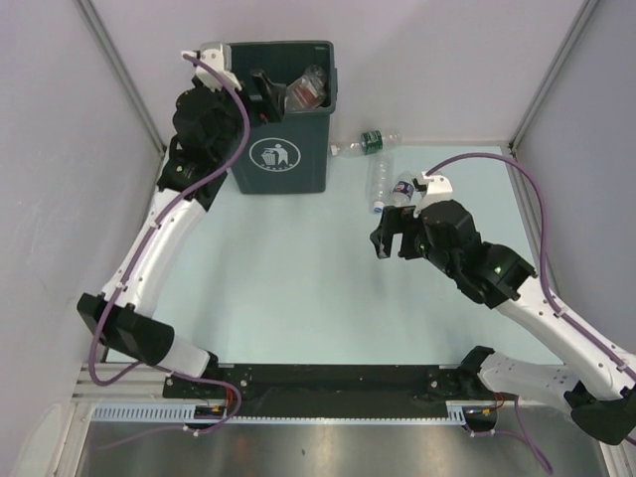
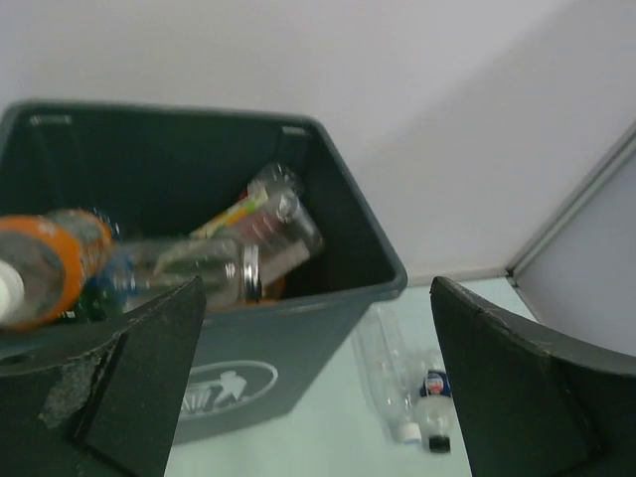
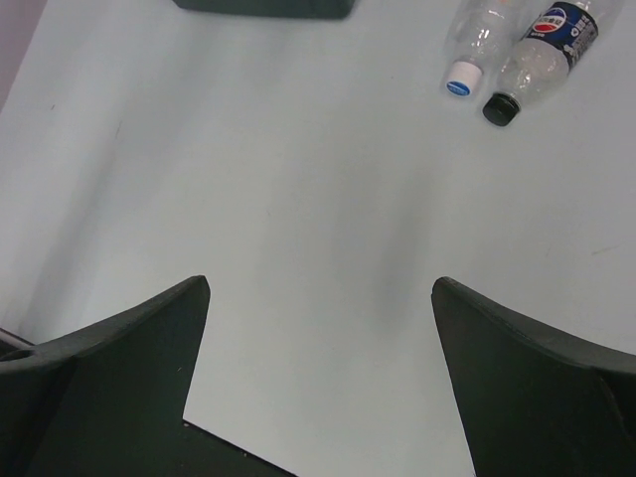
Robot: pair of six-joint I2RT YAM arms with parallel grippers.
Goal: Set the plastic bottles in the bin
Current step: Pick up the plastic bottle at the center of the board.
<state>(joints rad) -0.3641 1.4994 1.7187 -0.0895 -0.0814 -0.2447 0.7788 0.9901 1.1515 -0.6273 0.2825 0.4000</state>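
The dark green-grey bin (image 1: 281, 149) stands at the back left with several plastic bottles (image 1: 308, 87) inside. My left gripper (image 1: 260, 102) hangs open and empty over the bin's near-left rim. In the left wrist view, a blurred orange bottle (image 2: 50, 263) and clear bottles (image 2: 204, 266) lie inside the bin (image 2: 328, 298). On the table right of the bin lie a green-labelled bottle (image 1: 370, 142), a clear white-capped bottle (image 1: 379, 181) and a blue-labelled black-capped bottle (image 1: 402, 189). My right gripper (image 1: 393, 238) is open and empty, just short of those two bottles (image 3: 475, 45) (image 3: 542, 55).
Pale walls close in the table on the left, back and right, with a metal post (image 1: 542, 84) in the back right corner. A black strip (image 1: 338, 383) and rail run along the near edge between the arm bases.
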